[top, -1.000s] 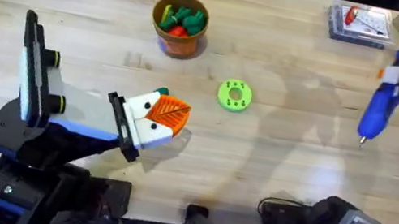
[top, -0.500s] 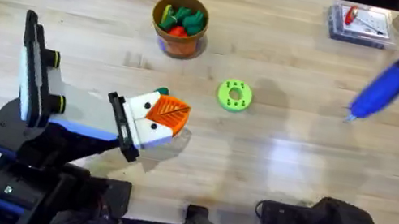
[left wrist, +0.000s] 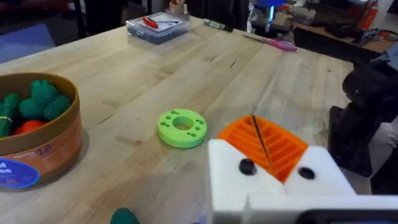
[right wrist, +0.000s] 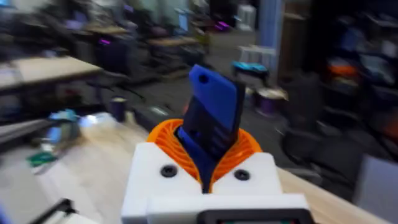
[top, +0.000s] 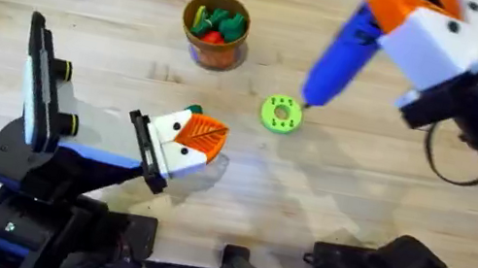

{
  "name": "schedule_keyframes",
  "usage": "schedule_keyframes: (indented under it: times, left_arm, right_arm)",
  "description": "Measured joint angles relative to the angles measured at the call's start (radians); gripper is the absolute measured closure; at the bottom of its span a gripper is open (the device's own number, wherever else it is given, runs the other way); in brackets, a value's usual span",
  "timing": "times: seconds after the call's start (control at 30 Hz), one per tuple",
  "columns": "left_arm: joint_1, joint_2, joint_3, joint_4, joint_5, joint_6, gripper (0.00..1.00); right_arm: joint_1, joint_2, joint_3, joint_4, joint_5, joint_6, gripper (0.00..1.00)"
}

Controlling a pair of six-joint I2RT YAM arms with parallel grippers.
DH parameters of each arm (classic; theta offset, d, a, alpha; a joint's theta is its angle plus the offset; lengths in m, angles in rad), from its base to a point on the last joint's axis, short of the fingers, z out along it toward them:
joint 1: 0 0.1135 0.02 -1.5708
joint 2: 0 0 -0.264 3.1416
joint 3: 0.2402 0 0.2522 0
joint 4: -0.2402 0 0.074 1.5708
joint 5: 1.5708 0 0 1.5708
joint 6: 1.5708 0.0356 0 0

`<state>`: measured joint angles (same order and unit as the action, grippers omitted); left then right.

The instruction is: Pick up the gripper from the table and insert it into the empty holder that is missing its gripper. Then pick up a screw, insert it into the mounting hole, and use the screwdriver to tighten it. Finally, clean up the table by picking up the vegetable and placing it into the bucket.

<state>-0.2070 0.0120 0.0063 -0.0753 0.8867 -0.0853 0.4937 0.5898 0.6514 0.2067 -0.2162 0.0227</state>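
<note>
A pale wooden table [top: 353,213] fills the overhead view, with boxes and clutter along its far edge. The bucket [top: 215,29] stands toward the far edge, left of centre, holding green and orange toy vegetables. Near the middle of the table lies a bright green holed disc [top: 281,115]. The left gripper [top: 193,141] lies low toward the near left, its white fingers with orange pads pressed together on nothing. The right gripper [top: 409,11] hangs high over the far right side, clamped on the blue screwdriver [top: 336,58], which slants down with its tip just above the disc.

In the left wrist view, the left gripper [left wrist: 264,149] shows its orange pads meeting along a thin seam. Beyond it sit the disc [left wrist: 181,127] and the bucket [left wrist: 37,134].

In the right wrist view, the right gripper [right wrist: 208,158] squeezes the screwdriver [right wrist: 214,118] between its orange pads, against a blurred workshop background.
</note>
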Motion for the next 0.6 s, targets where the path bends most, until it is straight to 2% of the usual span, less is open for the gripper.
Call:
schedule_keyframes:
  times: [0.07, 0.1, 0.13, 0.37, 0.6]
  left_arm:
    - [0.0, 0.0, 0.0, 0.0, 0.0, 0.0, 0.995]
    - [0.0, 0.0, 0.0, 0.0, 0.0, 0.0, 0.995]
    - [0.0, 0.0, 0.0, 0.0, 0.0, 0.0, 0.995]
    - [0.0, 0.0, 0.0, 0.0, 0.0, 0.0, 0.995]
    - [0.0, 0.0, 0.0, 0.0, 0.0, 0.0, 0.995]
  right_arm:
    - [0.084, 0.038, 0.0, 0.084, -0.006, 0.001, 0.976]
    - [0.22, 0.121, 0.0, 0.231, -0.01, 0.0, 0.976]
    - [0.307, 0.193, 0.0, 0.328, -0.011, 0.0, 0.976]
    - [0.433, 0.377, 0.0, 0.515, -0.014, -0.032, 0.976]
    - [0.484, 0.481, 0.0, 0.607, -0.017, -0.127, 0.976]
